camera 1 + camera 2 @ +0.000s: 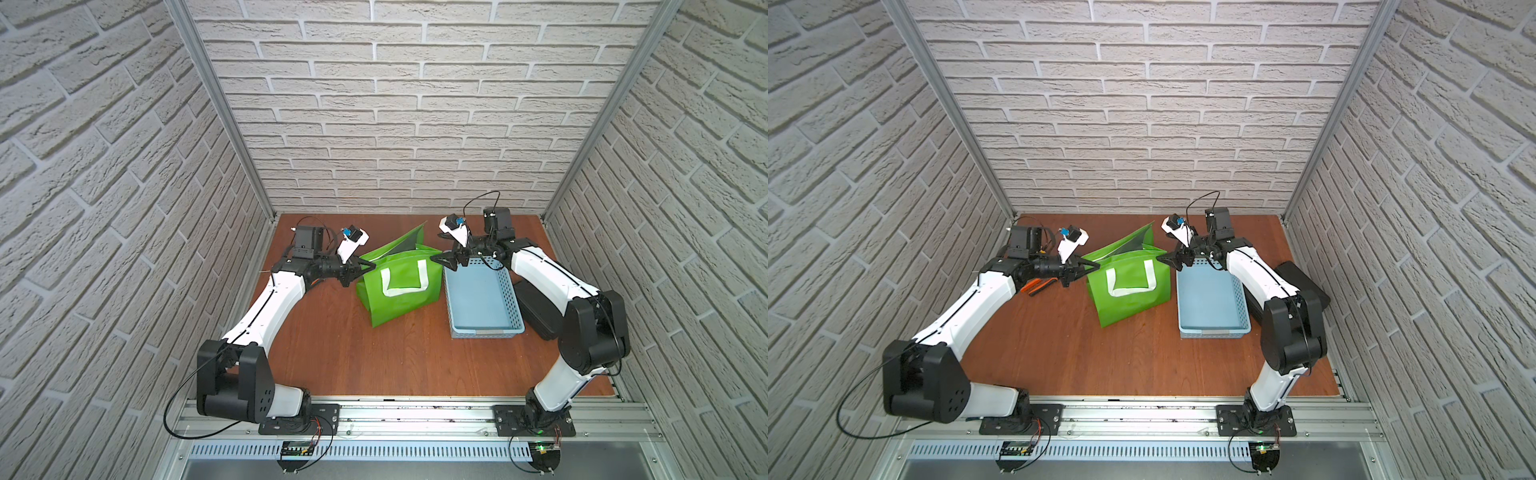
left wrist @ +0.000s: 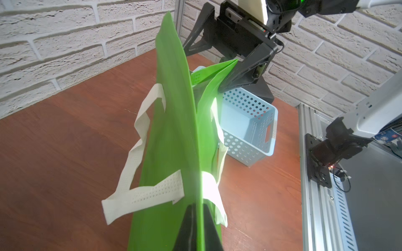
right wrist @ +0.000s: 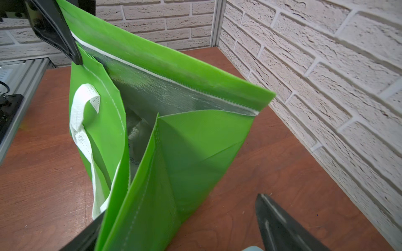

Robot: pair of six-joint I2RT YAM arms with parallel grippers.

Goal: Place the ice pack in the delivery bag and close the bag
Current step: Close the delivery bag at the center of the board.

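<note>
Bag-opening stage. The delivery bag (image 1: 399, 286) stands upright near the middle of the bench (image 1: 374, 365), toward its far edge, just beside an empty blue basket (image 1: 482, 331). The left gripper (image 1: 368, 265) is clenched on the bag's rim at one end. The right gripper (image 1: 435, 248) is spread wide at the opposite end, with the rim's fold between its jaws but not pinched. We see no ice pack on the bench or in the basket. A pale printed patch deep inside the foil lining may be the pack, but we cannot tell. We judge that the next move calls for closing the right gripper on the rim's fold.
</note>
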